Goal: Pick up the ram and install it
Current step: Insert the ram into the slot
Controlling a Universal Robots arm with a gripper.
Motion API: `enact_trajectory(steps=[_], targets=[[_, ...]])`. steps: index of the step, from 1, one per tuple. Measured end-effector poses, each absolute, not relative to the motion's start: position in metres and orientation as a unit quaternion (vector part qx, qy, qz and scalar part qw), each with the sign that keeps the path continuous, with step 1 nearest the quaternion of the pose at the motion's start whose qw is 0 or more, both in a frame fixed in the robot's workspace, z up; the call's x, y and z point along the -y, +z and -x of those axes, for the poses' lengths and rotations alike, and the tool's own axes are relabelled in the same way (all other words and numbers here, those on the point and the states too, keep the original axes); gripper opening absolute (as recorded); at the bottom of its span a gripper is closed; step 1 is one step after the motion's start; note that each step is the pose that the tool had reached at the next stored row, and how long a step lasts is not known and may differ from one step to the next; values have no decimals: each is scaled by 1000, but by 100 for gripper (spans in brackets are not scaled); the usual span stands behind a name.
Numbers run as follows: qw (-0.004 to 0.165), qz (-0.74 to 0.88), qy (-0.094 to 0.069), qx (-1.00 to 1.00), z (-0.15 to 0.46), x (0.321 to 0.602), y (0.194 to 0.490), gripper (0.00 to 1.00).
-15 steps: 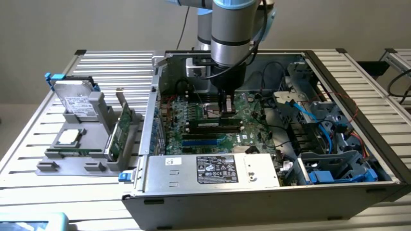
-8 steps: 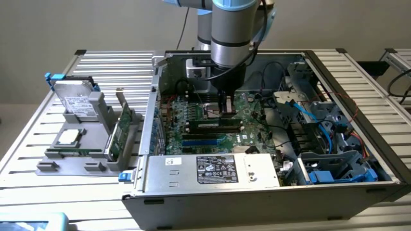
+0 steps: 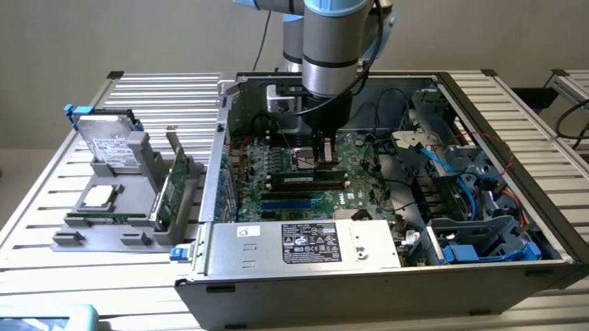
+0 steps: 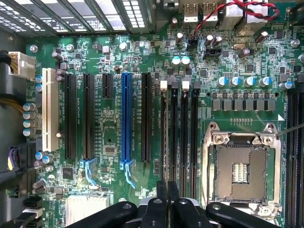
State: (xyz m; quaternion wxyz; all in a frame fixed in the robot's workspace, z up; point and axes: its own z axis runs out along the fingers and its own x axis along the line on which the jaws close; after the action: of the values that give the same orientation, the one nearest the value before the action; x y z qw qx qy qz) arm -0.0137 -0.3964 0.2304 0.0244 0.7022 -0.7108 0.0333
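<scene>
The grey, silver-banded arm reaches straight down into the open black metal computer case [image 3: 368, 284], which covers most of the slatted aluminium desk [image 3: 138, 89] toward the exterior view's right edge. The jaws [image 3: 323, 160] hang close over the long narrow green ram stick [image 3: 308, 181], which stands on edge on the green motherboard [image 3: 354, 155] mid-case; contact cannot be told. A labelled silver metal box [image 3: 304, 245] and loose blue cables [image 3: 442, 162] crowd the room on either side.

The wrist view shows the black jaws [image 4: 167, 202] drawn narrow, with only a seam between them, above four parallel black memory slots [image 4: 184, 133]. Beside these are a bare square processor socket [image 4: 242, 173] and a long blue slot [image 4: 126, 118].

By the desk's left edge in the exterior view, a grey plastic holder [image 3: 69, 238] carries a boxy hard drive [image 3: 110, 145].
</scene>
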Motion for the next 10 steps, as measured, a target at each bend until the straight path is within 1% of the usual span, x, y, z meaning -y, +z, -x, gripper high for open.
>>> enact_trajectory(steps=[10], targets=[[25,-702,33,711,14,396,230,12]])
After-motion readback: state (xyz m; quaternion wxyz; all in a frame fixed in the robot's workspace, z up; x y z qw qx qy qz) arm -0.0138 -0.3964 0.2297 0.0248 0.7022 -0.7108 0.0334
